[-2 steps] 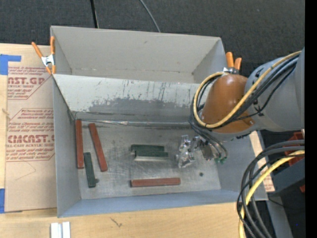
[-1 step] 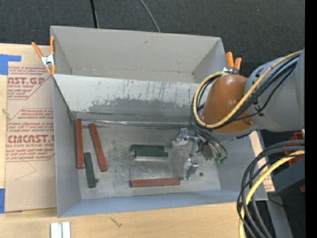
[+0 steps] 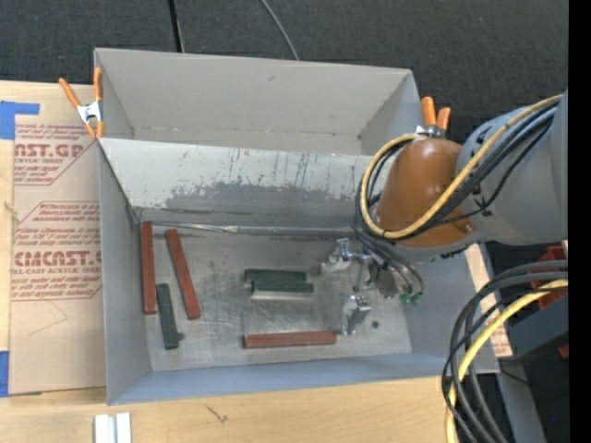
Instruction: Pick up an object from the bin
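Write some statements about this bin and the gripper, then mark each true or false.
1. The gripper holds a long stick. False: nothing is between its open fingers.
2. A red-brown stick lies flat along the lower edge of the bin floor. True.
3. The dark green block sits in the far left corner. False: it lies mid-floor, just left of the gripper.
4. A dark green stick lies at the left beside two red-brown sticks. True.
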Tool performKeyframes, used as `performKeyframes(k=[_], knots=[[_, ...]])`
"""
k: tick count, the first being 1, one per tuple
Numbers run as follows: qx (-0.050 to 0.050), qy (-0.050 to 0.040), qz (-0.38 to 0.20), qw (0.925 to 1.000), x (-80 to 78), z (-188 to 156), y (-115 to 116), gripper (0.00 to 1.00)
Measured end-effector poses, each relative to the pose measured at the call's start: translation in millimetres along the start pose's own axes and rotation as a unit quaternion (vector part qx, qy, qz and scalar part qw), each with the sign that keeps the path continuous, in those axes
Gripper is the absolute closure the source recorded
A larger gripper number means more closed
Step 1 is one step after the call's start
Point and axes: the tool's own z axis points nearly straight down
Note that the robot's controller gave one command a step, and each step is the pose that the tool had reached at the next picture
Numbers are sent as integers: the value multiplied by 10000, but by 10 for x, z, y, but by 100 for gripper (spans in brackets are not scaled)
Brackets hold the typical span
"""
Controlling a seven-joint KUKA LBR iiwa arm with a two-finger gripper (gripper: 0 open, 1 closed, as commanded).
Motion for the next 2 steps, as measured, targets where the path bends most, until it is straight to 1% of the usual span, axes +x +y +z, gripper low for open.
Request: performKeyframes(k=[1, 2], knots=[[0, -1, -2, 10000, -1, 0, 1, 0], [-4, -2, 180, 9998, 78, -8, 94, 0]])
